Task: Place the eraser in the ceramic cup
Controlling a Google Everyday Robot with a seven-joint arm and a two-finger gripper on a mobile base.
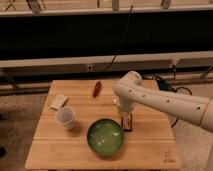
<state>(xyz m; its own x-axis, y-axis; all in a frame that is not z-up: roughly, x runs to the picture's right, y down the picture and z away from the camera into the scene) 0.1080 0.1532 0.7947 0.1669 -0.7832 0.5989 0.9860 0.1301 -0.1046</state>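
Observation:
The eraser [127,121] is a small dark block with orange-red and white markings. It lies on the wooden table [150,145], just right of the green bowl. The ceramic cup [66,118] is whitish and stands upright at the table's left, well apart from the eraser. My gripper [122,106] hangs from the white arm that reaches in from the right. It points down, right above the far end of the eraser. I cannot tell whether it touches the eraser.
A glossy green bowl [105,136] sits at front centre between cup and eraser. A flat beige piece [59,101] lies behind the cup. A reddish-brown oblong thing [96,89] lies at the table's back. Cables run down behind the table.

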